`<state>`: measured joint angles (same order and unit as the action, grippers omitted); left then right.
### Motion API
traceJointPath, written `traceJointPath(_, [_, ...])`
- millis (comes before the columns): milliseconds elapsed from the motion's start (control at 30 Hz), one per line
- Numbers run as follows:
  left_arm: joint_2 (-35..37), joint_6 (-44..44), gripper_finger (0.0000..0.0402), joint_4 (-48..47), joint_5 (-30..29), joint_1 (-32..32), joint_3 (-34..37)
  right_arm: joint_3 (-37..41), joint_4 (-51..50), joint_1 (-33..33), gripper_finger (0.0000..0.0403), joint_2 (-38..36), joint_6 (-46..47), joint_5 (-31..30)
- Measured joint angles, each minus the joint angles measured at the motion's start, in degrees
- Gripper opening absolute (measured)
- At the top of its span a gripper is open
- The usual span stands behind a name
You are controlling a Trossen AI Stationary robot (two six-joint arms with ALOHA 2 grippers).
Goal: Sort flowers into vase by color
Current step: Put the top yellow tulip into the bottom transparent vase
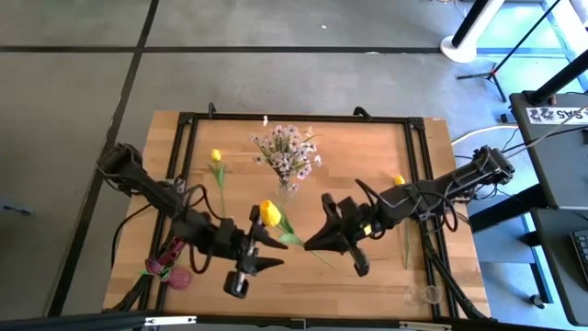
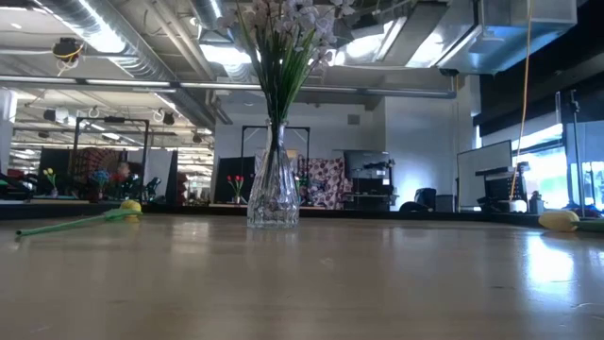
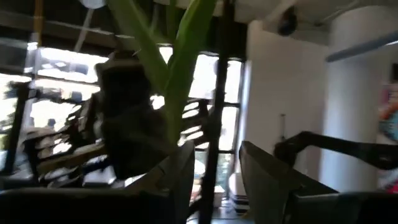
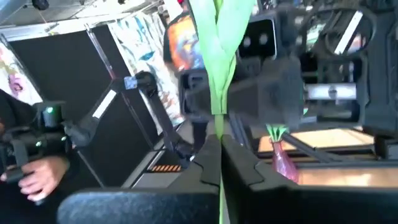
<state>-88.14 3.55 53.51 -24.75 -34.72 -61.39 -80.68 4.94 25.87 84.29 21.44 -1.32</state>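
Three yellow tulips (image 1: 269,213); three vases (image 1: 288,187).

In the high view, the centre of the table (image 1: 367,152) is crowded. The glass vase (image 1: 288,188) of white-pink blossoms (image 1: 288,152) stands upper centre. Just below it the left gripper (image 1: 260,248) and right gripper (image 1: 333,241) face each other across a yellow tulip (image 1: 270,214), closing off the lower middle. Another yellow tulip (image 1: 217,158) lies upper left, one more (image 1: 399,180) at right. Bare wood lies open along the upper right and lower centre edge.
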Motion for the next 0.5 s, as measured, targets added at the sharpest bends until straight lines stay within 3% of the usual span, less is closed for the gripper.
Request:
traceJointPath(333, [-1.8, -1.7, 0.0124, -0.3, -4.8, 3.1, -1.3, -0.1, 0.9, 0.0, 0.0, 0.8, -2.0, -1.9])
traceJointPath(500, [-1.8, -1.9, 0.0124, -0.3, -1.3, 4.3, -1.3, -0.1, 1.1, 0.1, 0.0, 2.3, -2.2, -6.9])
